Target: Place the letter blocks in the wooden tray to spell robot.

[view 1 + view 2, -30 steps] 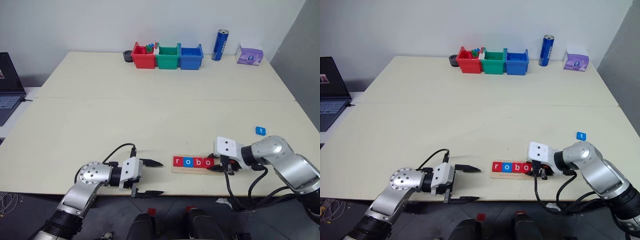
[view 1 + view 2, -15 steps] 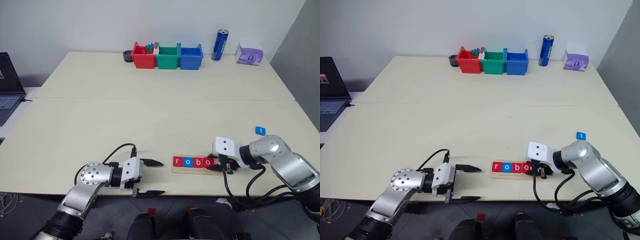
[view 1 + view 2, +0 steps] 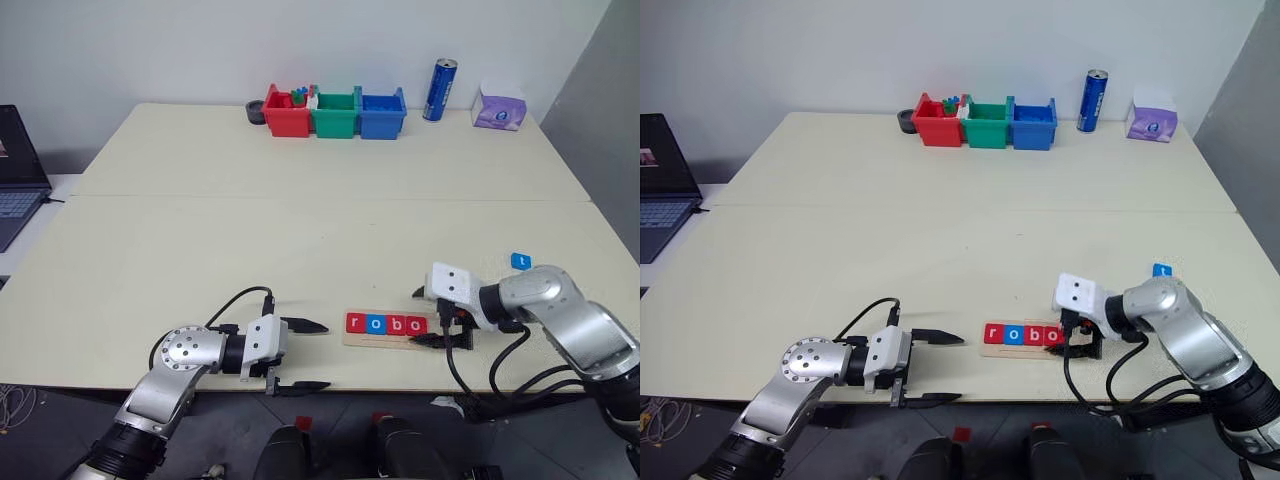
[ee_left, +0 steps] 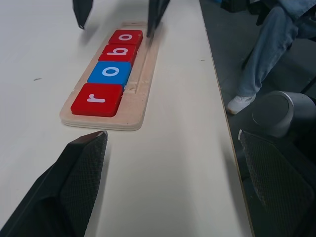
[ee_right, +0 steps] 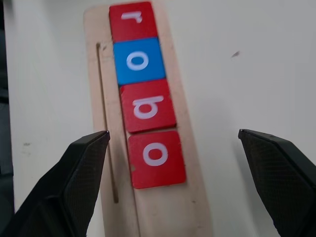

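Right wrist view looks straight down on the long light-wood tray point(image 5: 148, 118), where four flat square letter blocks lie in a row touching one another: a red r block point(image 5: 132, 20), a blue o block point(image 5: 138, 60), a red b block point(image 5: 147, 105) and a red o block point(image 5: 157, 159); a bare stretch of wood is left past the last red tile, and a thin groove runs along one side of the strip. Both black fingers of the right gripper point(image 3: 432, 317) stand wide apart, one on each side of the tray's bare end, with nothing between them, so that claw is released. Seen from the head, the tray lies near the front edge of the cream table point(image 3: 300, 230), and the fifth tile, a blue t block point(image 3: 521, 262), rests on the tabletop well apart from the tray, on the far side of the right arm. The left gripper point(image 3: 306, 355) hovers to the left of the tray, pointing toward it, its fingers spread and empty. Along the table's far edge stand a red plastic bin point(image 3: 287, 113), a green plastic bin point(image 3: 335, 114) and a blue plastic bin point(image 3: 382, 114) side by side, then a blue drink can point(image 3: 441, 90) and a purple tissue pack point(image 3: 499, 107).
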### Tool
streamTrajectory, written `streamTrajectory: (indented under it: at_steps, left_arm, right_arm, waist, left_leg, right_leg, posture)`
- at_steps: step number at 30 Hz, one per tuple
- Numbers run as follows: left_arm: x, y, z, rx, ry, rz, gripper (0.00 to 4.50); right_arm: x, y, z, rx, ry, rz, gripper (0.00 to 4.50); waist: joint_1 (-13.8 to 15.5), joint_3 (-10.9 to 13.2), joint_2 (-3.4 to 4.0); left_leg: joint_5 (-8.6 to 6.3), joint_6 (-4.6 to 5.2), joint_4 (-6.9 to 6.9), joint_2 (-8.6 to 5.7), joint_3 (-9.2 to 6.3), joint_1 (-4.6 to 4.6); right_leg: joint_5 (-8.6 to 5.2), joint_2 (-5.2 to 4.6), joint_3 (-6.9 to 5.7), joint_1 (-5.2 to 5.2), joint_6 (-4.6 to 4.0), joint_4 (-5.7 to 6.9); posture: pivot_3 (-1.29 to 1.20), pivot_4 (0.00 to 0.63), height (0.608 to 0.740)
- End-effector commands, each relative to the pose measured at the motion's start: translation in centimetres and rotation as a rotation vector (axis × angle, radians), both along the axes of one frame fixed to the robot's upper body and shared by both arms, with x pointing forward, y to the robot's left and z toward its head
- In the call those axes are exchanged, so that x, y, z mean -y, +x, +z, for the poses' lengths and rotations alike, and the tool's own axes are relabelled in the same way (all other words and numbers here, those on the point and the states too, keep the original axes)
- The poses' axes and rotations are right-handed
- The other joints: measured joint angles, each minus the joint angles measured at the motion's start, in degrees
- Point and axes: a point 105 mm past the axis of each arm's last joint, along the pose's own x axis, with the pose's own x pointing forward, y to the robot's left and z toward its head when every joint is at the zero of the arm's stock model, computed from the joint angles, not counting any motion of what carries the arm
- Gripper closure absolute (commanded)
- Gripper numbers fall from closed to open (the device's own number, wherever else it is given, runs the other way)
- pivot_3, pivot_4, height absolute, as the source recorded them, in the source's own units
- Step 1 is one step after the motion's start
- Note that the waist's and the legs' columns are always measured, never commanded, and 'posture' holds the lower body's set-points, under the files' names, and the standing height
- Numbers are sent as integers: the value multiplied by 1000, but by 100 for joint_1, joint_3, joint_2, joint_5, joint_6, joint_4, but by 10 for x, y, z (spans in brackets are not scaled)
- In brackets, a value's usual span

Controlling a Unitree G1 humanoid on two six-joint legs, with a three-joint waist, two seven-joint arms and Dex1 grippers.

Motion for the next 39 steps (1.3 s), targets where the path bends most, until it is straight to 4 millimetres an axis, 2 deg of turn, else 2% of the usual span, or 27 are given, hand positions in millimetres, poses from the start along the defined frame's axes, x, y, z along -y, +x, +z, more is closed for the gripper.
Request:
streamTrajectory:
  at_steps: [1,5,7,10,15,21,24,28,34,37,39]
  left_arm:
    - [2,-2,7,29,-11,-17,0]
    - [2,-1,7,31,-12,-16,0]
    - [2,-1,7,33,-14,-12,0]
    - [2,0,8,30,-27,1,0]
    - [3,1,9,28,-30,0,0]
    - [7,4,10,37,-22,-26,0]
    - [9,6,10,39,-22,-32,0]
    - [11,7,11,42,-24,-35,0]
    - [11,5,9,39,-26,-25,0]
    - [10,3,8,36,-25,-19,0]
    - [9,3,8,35,-24,-18,0]
  right_arm:
    - [9,0,17,51,23,-47,13]
    - [23,2,18,64,58,-163,13]
    - [38,7,20,99,107,-294,13]
    - [71,17,20,168,183,-552,13]
    - [137,36,18,412,261,-1081,13]
    - [170,51,9,488,340,-1374,13]
    - [176,64,3,452,402,-1430,13]
    - [170,77,-10,372,429,-1422,13]
    - [172,78,-27,311,387,-1470,13]
    - [169,76,-33,287,395,-1482,596]
    - [167,74,-34,276,406,-1481,1356]
  waist:
    - [1,0,0]
    - [2,0,0]
    - [4,0,-1]
    - [5,-1,-1]
    - [-9,-1,1]
    - [-16,-2,4]
    - [-19,-3,6]
    - [-18,-3,6]
    - [-18,-4,7]
    - [-18,-5,7]
    - [-18,-6,7]
  left_leg:
    - [0,0,0,0,0,0]
    - [0,0,0,-1,2,-1]
    - [0,0,-1,-1,3,-1]
    - [0,0,0,-2,5,-2]
    - [0,-1,-1,0,6,0]
    - [1,-1,-3,-2,15,3]
    - [1,-1,-3,-5,25,3]
    - [0,0,-9,-4,28,2]
    - [0,0,-10,-4,26,1]
    - [0,0,-8,-4,26,1]
    - [0,0,-8,-3,25,1]
  right_leg:
    - [0,0,0,0,0,0]
    - [0,-1,-1,0,0,0]
    - [0,-1,1,0,0,0]
    - [-1,0,0,1,2,0]
    - [-1,0,7,0,2,4]
    - [0,2,13,-1,0,5]
    - [3,3,13,-1,-4,5]
    - [14,4,12,-1,-24,2]
    - [15,3,13,-1,-25,2]
    - [14,2,12,-1,-24,2]
    - [14,2,12,-1,-24,2]
  posture:
    - [0,150,740]
    - [0,150,740]
    - [0,150,740]
    - [0,150,740]
    - [0,150,740]
    - [0,150,740]
    - [0,150,740]
    - [0,150,740]
    - [0,150,740]
    - [0,150,740]
    - [0,150,740]
